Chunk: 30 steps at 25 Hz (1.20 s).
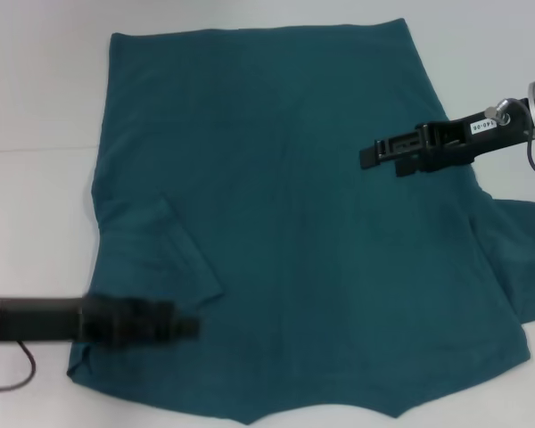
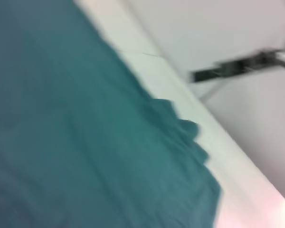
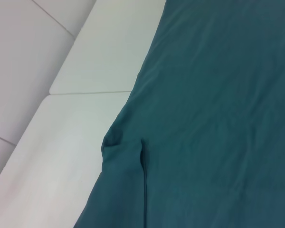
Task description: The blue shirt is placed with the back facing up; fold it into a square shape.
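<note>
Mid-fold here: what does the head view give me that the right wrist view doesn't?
Only the head view shows both arms: the left gripper over the shirt's left sleeve area and the right gripper over its right half, plus the whole spread garment. Only the right wrist view shows a close-up of a sleeve seam beside the table. Both show the blue shirt lying plain side up.

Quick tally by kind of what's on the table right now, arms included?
Blue shirt: 1, spread flat, plain side up, on the white table.
End effectors: 2, left end effector over the shirt's near left part, right end effector over its far right part.
Table: 1.
Total: 4.
</note>
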Each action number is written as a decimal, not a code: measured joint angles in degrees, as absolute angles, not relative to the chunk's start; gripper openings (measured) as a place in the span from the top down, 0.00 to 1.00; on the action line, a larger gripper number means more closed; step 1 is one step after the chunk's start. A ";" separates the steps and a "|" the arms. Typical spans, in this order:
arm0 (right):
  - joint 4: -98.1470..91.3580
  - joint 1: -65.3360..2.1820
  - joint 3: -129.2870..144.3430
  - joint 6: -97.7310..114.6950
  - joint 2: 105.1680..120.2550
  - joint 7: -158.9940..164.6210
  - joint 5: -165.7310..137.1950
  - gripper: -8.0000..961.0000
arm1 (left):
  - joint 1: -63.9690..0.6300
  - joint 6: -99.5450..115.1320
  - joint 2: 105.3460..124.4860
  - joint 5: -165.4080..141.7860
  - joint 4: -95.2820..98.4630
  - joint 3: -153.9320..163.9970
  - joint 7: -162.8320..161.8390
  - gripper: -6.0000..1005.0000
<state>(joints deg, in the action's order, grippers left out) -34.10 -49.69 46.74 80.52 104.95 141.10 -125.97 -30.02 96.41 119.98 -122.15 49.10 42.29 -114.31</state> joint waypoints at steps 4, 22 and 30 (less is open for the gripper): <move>-34.11 -49.67 46.77 80.51 104.94 139.66 -125.99 0.05 | -26.57 95.59 123.80 -121.58 53.10 42.83 -104.45 0.26; -41.06 -40.64 39.46 88.21 102.48 142.26 -130.77 0.05 | -28.57 92.79 123.48 -118.29 48.17 39.42 -105.25 0.21; -41.15 -39.18 34.61 84.09 101.56 148.90 -142.52 0.05 | -28.62 91.60 123.77 -118.14 48.08 39.37 -106.04 0.21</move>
